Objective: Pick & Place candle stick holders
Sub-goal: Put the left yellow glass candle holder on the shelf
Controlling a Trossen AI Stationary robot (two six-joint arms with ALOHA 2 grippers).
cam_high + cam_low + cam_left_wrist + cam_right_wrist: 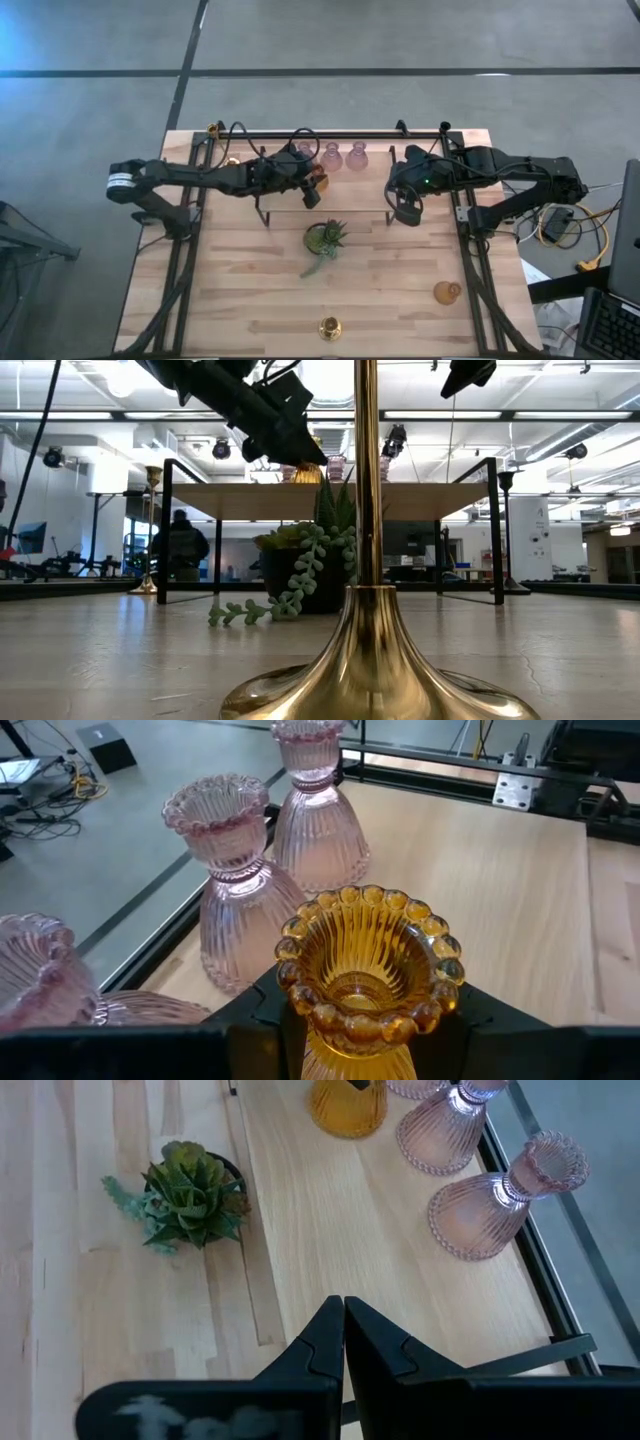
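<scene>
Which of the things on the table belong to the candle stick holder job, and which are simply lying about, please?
Belonging to the job:
- amber holder, gripped by the left claw
- three pink holders on the shelf
- second amber holder on the table
- brass holder at the near edge

Lying about:
- potted plant
- right claw, shut and empty, waiting above the shelf

A raised shelf (370, 180) spans the far part of the bench (250, 300). On it three holders (332, 156) stand in a row along the far edge. The left gripper (316, 186) is over the shelf just in front of that row, with a fourth holder (368, 970) between its jaws. The right gripper (407, 213) hangs over the shelf's right end. A plant (326, 238) sits mid-bench in front of the shelf. One holder (329, 327) stands at the near edge, another (446, 292) near the right.
</scene>
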